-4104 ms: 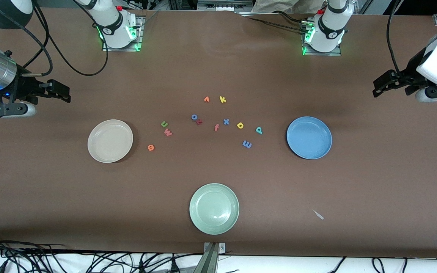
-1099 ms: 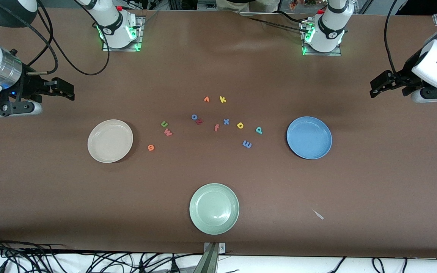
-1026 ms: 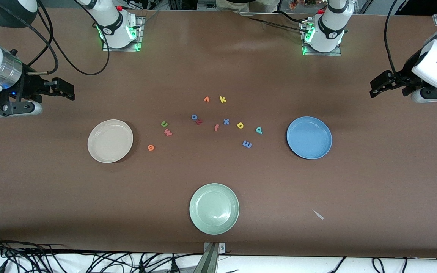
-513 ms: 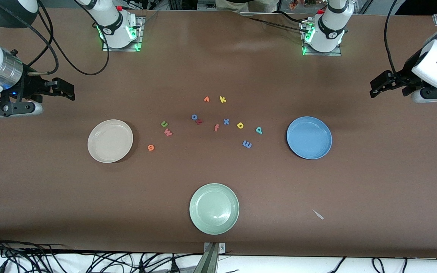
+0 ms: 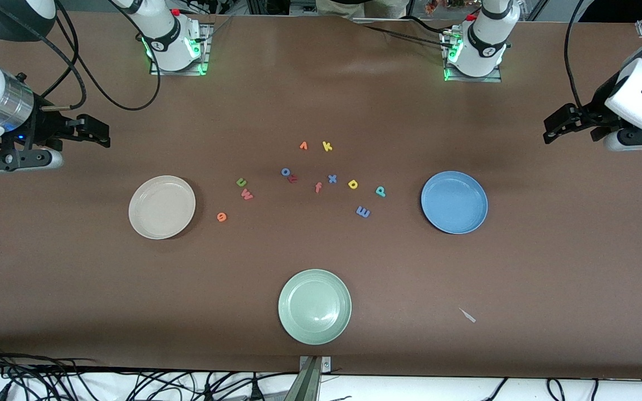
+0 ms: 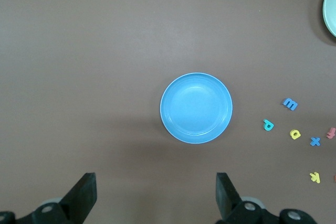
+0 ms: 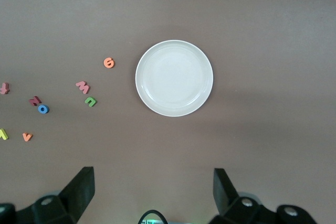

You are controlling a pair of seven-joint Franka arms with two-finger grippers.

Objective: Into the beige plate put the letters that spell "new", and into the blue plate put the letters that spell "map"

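Front view shows all three plates empty, the left gripper [image 5: 548,127] and right gripper [image 5: 101,133] spread wide holding nothing, while the letters [image 5: 247,194] near the middle look light, soft and thin, likely best pinched across their edges

Brown table [image 5: 521,267] carries a cream-beige plate [image 5: 161,207], a mid-blue plate [image 5: 454,202], a pale green plate [image 5: 314,306]; black fingers [image 6: 83,195].

Both arms shift a little since the start

The right gripper [image 5: 95,129] sits slightly closer to the middle of the table; the left gripper [image 5: 556,123] sits slightly closer too.
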